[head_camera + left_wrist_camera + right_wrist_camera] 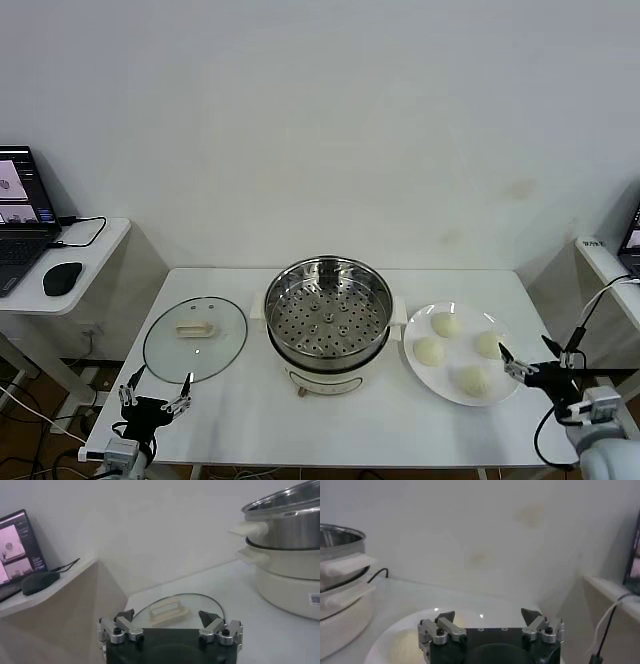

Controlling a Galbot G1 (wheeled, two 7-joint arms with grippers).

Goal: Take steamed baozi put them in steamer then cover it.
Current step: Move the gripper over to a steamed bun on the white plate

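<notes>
White table point(340, 420) against plain wall. Steamer point(328, 310) frame centre, uncovered, tray bare. Four steamed baozi point(446, 324) on plate point(425, 375), right. Glass lid point(195, 338) left. Right gripper point(523, 364) wide open, empty, beside plate edge; left gripper point(155, 396) open, empty, lower left. Advice: approach nearest bun from above, close gently.

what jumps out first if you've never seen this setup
The shiny steamer stands open and empty at the middle of the white table. To its right, four steamed baozi sit on a white plate; to its left, the glass lid lies flat. The left gripper and right gripper are open and empty, near the table's front-left corner and the plate's right edge.
</notes>
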